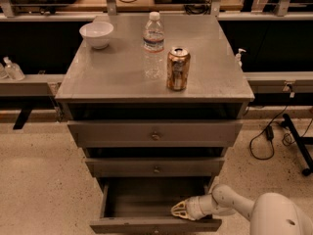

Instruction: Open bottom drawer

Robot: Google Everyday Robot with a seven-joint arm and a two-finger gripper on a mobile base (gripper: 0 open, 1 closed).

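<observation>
Grey bottom drawer point(142, 203), cream gripper point(180, 210) inside it at its front right; white bowl point(97, 34), gold-brown can point(178, 69).

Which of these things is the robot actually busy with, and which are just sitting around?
In the job:
- bottom drawer, pulled out
- gripper, inside that drawer at its front right

Just lying about:
- white bowl, water bottle and soda can on the cabinet top
- top drawer and middle drawer
</observation>
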